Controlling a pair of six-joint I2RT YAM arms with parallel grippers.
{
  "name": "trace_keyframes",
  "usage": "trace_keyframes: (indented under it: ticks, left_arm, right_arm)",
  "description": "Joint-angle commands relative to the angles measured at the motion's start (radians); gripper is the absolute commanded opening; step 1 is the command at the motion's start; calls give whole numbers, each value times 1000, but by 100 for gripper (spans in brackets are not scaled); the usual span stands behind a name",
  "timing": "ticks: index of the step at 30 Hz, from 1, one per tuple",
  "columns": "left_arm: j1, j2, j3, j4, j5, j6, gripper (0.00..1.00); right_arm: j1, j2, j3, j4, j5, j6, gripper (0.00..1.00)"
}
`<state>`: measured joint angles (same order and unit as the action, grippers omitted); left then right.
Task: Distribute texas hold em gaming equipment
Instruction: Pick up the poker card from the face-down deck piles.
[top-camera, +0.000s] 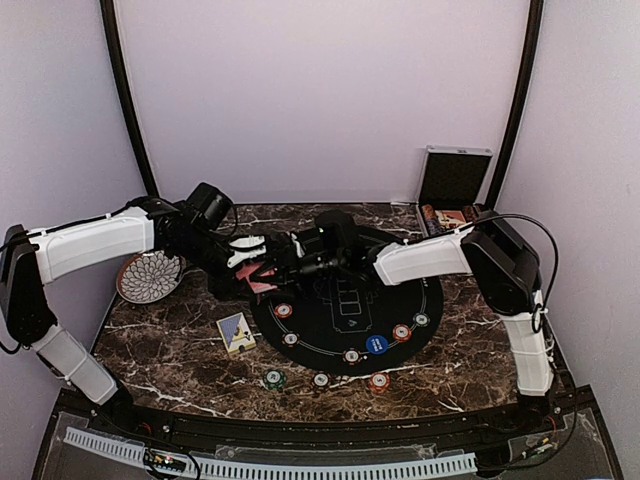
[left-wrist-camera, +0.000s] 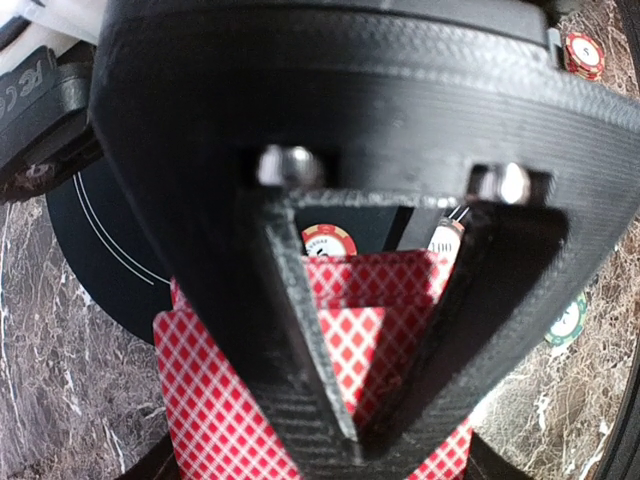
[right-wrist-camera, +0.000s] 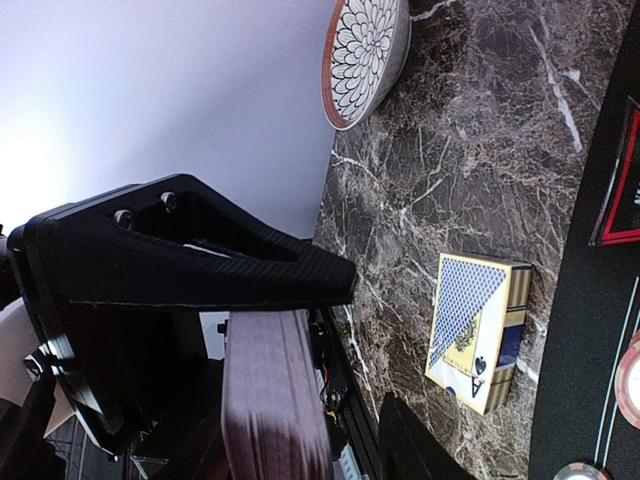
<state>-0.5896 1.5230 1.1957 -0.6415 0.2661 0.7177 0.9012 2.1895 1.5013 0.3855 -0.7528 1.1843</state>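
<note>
Two pincers meet above the mat's rim: the left gripper is clamped on the red-backed cards, and the right gripper stands part-open around a stack seen edge-on (no firm pinch visible). If the right closes on several cards at once, or tugs against the left's hard grip, cards could bend or spill and scatter the chips ringed below.

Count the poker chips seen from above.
9 chips. Six on the black mat: left, lower left, bottom, blue, right, far right. Three on marble in front: green, pale, red. Arms may hide more.
</note>
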Motion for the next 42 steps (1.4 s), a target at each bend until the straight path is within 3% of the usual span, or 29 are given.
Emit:
trace_keyframes:
  ticks: [1, 15, 27, 33, 42]
  left_arm:
    - [-2, -29, 36, -7, 18, -17, 13]
    - [-3, -25, 32, -4, 23, -29, 13]
    - [-3, -21, 39, -17, 24, -41, 12]
    - [-3, -20, 33, -19, 18, -40, 12]
    - [-2, -18, 28, -20, 15, -42, 9]
  right_arm:
    - [-10, -41, 4, -33, 41, -19, 51]
    - [24, 50, 109, -43, 19, 30, 56]
    - [-12, -11, 47, -195, 59, -77, 41]
    - [-16, -32, 49, -278, 82, -139, 41]
    - [-20, -59, 36, -260, 55, -131, 37]
